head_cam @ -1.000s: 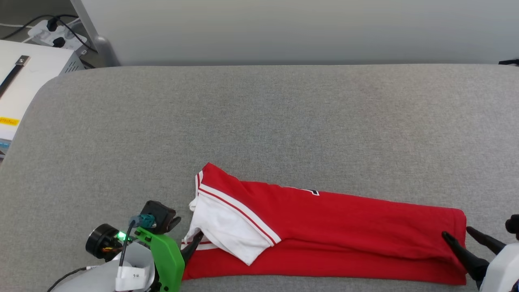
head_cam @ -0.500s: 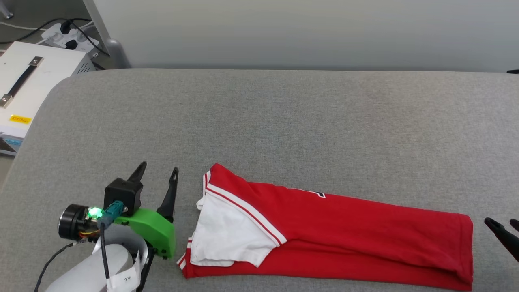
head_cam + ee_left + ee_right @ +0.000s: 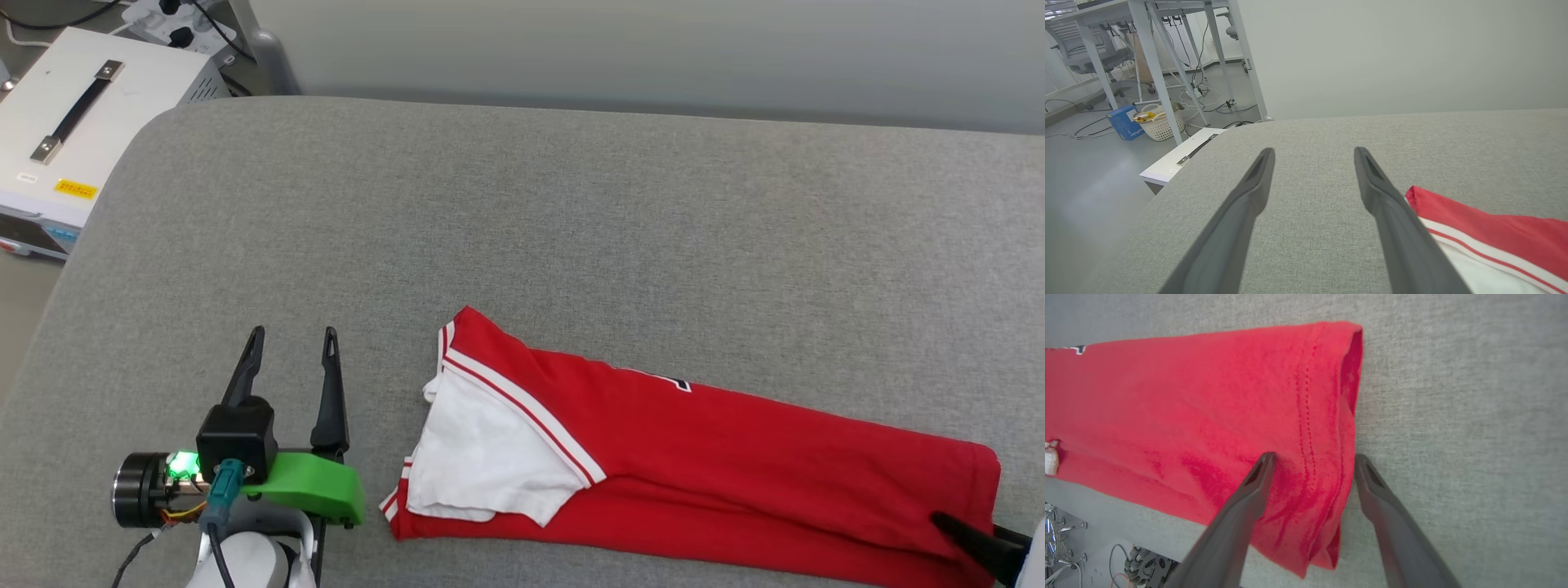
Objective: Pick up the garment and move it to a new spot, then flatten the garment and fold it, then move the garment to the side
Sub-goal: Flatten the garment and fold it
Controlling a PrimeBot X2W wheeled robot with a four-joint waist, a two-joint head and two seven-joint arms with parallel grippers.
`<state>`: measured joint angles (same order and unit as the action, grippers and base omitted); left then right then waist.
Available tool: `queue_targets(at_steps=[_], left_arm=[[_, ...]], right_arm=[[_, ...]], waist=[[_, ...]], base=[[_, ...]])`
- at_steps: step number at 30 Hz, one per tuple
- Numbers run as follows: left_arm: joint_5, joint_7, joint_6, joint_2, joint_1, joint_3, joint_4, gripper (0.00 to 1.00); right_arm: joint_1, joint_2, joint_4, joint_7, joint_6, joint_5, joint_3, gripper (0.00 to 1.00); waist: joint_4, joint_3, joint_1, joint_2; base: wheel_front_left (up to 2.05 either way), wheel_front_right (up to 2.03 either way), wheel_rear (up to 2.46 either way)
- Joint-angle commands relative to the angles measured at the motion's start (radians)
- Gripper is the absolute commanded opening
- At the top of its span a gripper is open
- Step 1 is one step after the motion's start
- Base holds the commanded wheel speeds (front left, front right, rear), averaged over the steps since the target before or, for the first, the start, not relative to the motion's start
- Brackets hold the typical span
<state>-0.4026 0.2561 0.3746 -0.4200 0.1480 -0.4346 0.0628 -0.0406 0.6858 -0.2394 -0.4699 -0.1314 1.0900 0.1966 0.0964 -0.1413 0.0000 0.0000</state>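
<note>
Right gripper (image 3: 1312, 458) stands wide, astride the hem of the shirt (image 3: 735, 457), which lies folded lengthwise on the grey cushion (image 3: 571, 229). Left gripper (image 3: 293, 333) also wide, clear beside the sleeve end. Advise pinching all hem layers before lifting.

Loads of bare grey cushion (image 3: 571, 229) is seen beyond the garment (image 3: 735, 465), so that stretch can be crossed freely. The far edge is closed off by a wall (image 3: 653, 49), and a white box (image 3: 122, 106) is parked off the left corner.
</note>
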Motion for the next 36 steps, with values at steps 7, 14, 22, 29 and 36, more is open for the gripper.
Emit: queue_targets(at_steps=[7,14,22,29,36], left_arm=[[0.120,0.006,-0.067,0.098,-0.061,0.109,0.003,1.00],[0.204,0.006,-0.147,0.180,-0.090,0.175,-0.013,1.00],[0.277,0.006,-0.215,0.224,-0.125,0.240,-0.032,1.00],[0.322,0.006,-0.253,0.246,-0.141,0.262,-0.026,1.00],[0.341,0.006,-0.270,0.260,-0.157,0.287,-0.010,1.00]], right_arm=[[0.061,-0.033,-0.015,0.019,0.001,0.017,0.087,1.00],[0.096,-0.057,-0.041,0.071,0.001,0.003,0.143,1.00],[0.112,-0.022,-0.068,0.147,0.001,-0.010,0.168,0.00],[0.111,0.052,-0.114,0.185,0.001,0.016,0.134,0.00],[0.090,0.141,-0.150,0.196,0.001,0.009,0.094,0.00]], waist=[[0.027,-0.012,0.0000,0.0000],[0.040,-0.014,0.0000,0.0000],[0.035,-0.005,0.0000,0.0000],[0.029,0.011,0.0000,0.0000],[0.017,0.035,0.0000,0.0000]], base=[[0.00,0.00,0.00],[0.00,0.00,0.00],[0.00,0.00,0.00],[0.00,0.00,0.00],[0.00,0.00,0.00]])
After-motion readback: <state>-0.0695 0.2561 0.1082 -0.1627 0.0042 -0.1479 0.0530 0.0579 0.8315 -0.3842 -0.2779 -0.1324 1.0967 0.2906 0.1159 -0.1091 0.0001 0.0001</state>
